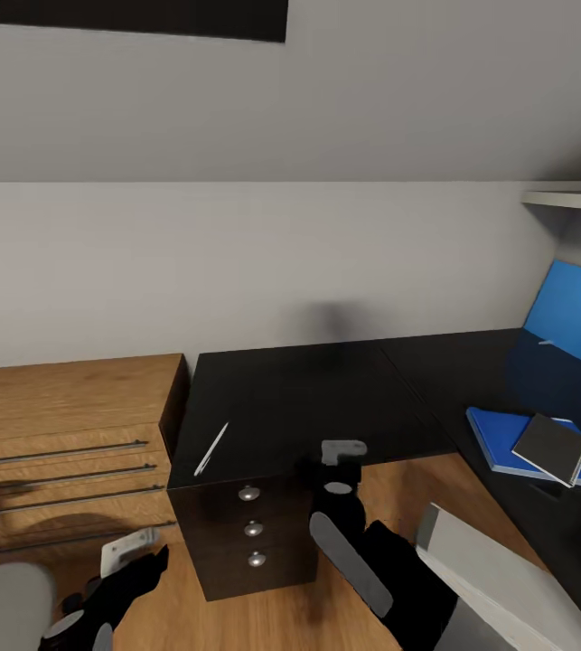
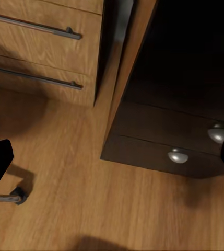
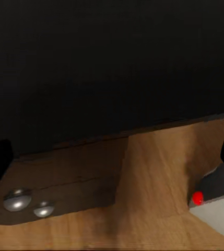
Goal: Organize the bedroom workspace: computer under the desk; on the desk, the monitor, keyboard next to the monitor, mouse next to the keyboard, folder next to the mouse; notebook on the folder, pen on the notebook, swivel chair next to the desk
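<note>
The white pen (image 1: 210, 449) lies on the glossy black desk (image 1: 326, 398) near its left end, above the drawer unit (image 1: 252, 529). At the right, the grey notebook (image 1: 552, 448) rests on the blue folder (image 1: 498, 443), in front of the blue-faced monitor (image 1: 579, 325). The silver-grey computer (image 1: 498, 570) stands on the floor under the desk, and its red light (image 3: 197, 198) is lit. My right gripper (image 1: 342, 452) hovers open at the desk's front edge. Low by the grey swivel chair (image 1: 1, 597), my left gripper (image 1: 132, 550) is open. The keyboard and mouse are out of view.
A light wooden drawer chest (image 1: 64, 443) stands against the desk's left side with a narrow gap (image 2: 112, 78) between them. A chair caster (image 2: 15, 197) sits on the wooden floor (image 2: 117, 209). A white shelf (image 1: 570, 199) juts out at the upper right.
</note>
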You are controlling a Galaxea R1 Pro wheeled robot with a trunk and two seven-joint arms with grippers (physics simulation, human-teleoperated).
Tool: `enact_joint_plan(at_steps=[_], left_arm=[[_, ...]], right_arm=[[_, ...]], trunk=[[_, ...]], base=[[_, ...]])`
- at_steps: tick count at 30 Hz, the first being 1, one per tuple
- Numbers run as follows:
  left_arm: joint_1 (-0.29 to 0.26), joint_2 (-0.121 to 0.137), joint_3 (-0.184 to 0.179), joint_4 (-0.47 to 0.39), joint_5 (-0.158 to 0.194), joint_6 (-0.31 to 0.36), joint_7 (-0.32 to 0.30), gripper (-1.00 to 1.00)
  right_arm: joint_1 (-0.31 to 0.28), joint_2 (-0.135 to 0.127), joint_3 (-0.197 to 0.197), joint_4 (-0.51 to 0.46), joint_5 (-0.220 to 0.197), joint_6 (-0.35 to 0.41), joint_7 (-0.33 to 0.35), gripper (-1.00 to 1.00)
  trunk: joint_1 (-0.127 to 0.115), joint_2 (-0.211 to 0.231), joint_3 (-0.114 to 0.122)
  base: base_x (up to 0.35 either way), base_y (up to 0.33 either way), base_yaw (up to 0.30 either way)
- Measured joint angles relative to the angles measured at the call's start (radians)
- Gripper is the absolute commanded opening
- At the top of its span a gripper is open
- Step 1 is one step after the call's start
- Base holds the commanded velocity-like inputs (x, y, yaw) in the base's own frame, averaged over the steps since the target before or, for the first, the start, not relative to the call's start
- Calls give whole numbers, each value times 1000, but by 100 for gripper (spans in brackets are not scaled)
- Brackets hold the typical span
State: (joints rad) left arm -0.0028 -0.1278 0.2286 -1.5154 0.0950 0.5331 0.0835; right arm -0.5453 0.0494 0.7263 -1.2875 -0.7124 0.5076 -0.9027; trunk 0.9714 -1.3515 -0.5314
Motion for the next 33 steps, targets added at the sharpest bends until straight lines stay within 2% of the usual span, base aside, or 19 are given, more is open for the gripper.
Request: enact_joint_plan(at_steps=[2,3,7,8,11,12,13,16,18,23,28,33], left_arm=[[0,-1,2,-6,0,3,0,100],[0,0,5,-9,-1,3,0,100],[0,2,29,-14,-1,3,-1,100],[0,2,45,-15,-1,3,-1,100],[0,2,66,-18,0,4,-2,100],[0,2,86,-22,0,4,-3,100],[0,2,96,-24,0,5,-3,100],[0,2,108,-28,0,5,-4,100],[0,1,113,-30,0,5,-4,100],[0,0,116,-34,1,5,-4,100],[0,1,119,-36,0,5,-5,100],[0,0,119,-29,-2,5,-6,100]], right_arm=[[-45,16,-13,81,10,-5,71,100],[-91,31,-19,139,14,-13,110,100],[-209,64,-29,294,16,-47,185,100],[-257,77,-31,366,17,-70,218,100],[-329,98,-34,492,16,-119,280,100],[-394,122,-37,676,17,-222,380,100],[-413,125,-38,773,13,-282,427,100],[-433,125,-37,871,9,-361,484,100],[-442,125,-34,918,6,-399,510,100],[-442,125,-31,935,5,-415,517,100],[-440,125,-29,929,3,-419,492,100],[-439,125,-28,921,2,-420,460,100]], trunk=[[0,0,0],[0,0,0],[0,0,0],[0,0,0],[0,0,0],[0,0,0],[0,0,0],[0,0,0],[0,0,0],[0,0,0],[0,0,0],[0,0,0]], base=[[0,0,0],[0,0,0],[0,0,0],[0,0,0],[0,0,0],[0,0,0],[0,0,0],[0,0,0],[0,0,0],[0,0,0],[0,0,37],[0,0,218]])
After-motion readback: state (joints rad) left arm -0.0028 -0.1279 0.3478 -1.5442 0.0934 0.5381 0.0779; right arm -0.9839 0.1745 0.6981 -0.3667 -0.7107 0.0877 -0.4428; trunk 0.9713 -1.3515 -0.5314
